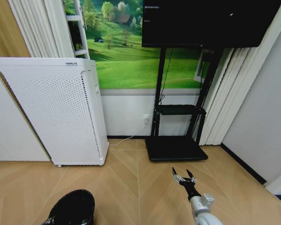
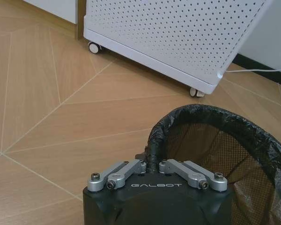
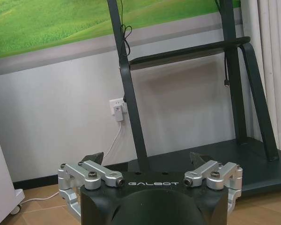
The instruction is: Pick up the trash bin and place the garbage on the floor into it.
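Gripped at its rim in the left wrist view, the trash bin [image 2: 225, 154] is held by the left gripper [image 2: 152, 161], whose fingers are closed narrowly on the black-bagged edge; fine mesh wall is seen inside the liner. From the head view the same trash bin [image 1: 71, 207] is seen at the lower left of the picture, above the herringbone wood floor [image 1: 131, 187]. The right gripper [image 1: 184, 176] is held out over the floor on the right, its two dark fingertips [image 3: 94, 158] spread wide with nothing between them. Beyond the bin a white perforated air purifier [image 1: 56, 110] is stood on small casters [image 2: 94, 47] against the wall, with a white cable [image 1: 126, 139] run from it to a wall socket [image 3: 117, 109]. Ahead of the right gripper, a black TV stand [image 1: 176, 147] is set on the floor, with a dark screen [image 1: 206, 21] mounted above it and a green landscape mural [image 1: 126, 61] behind.
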You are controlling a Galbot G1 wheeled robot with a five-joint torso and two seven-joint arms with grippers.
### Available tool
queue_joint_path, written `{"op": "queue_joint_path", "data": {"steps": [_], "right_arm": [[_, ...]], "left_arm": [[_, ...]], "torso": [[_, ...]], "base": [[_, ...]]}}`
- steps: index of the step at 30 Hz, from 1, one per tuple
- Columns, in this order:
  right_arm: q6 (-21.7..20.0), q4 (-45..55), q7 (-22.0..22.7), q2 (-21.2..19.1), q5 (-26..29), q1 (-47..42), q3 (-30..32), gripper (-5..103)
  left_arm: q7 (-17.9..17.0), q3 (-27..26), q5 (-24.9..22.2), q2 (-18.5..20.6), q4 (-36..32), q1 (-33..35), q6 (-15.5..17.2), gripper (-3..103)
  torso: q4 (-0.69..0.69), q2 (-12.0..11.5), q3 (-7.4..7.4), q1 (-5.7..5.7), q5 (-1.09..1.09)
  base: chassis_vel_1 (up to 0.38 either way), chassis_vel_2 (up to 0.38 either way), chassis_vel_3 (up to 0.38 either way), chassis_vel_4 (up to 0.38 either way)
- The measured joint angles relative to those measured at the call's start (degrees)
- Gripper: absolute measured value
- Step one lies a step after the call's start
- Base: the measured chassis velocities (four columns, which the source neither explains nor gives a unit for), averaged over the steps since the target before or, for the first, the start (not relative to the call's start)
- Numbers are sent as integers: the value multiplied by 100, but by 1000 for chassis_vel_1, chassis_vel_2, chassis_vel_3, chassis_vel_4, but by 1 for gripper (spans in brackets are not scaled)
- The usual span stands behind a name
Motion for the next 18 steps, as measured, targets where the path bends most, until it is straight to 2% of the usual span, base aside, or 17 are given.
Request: {"op": "queue_joint_path", "data": {"steps": [5, 15, 16, 18], "right_arm": [[1, 18, 0, 5, -5, -43, -10, 100], [9, 40, 4, -19, -26, -106, 13, 100], [9, 55, 3, -20, -35, -121, 14, 100], [10, 63, -1, -18, -41, -134, 14, 100]], "left_arm": [[24, 151, 175, -73, 110, -114, -101, 6], [81, 211, 409, -32, 179, -173, -45, 6], [84, 223, 445, -46, 194, -172, -34, 3], [87, 235, 478, -69, 219, -170, -34, 6]], "torso": [[0, 0, 0, 0, 0], [-1, 0, 0, 0, 1], [0, 0, 0, 0, 1], [0, 0, 0, 0, 0]], "base": [[0, 0, 0, 0], [0, 0, 0, 0], [0, 0, 0, 0], [0, 0, 0, 0]]}}
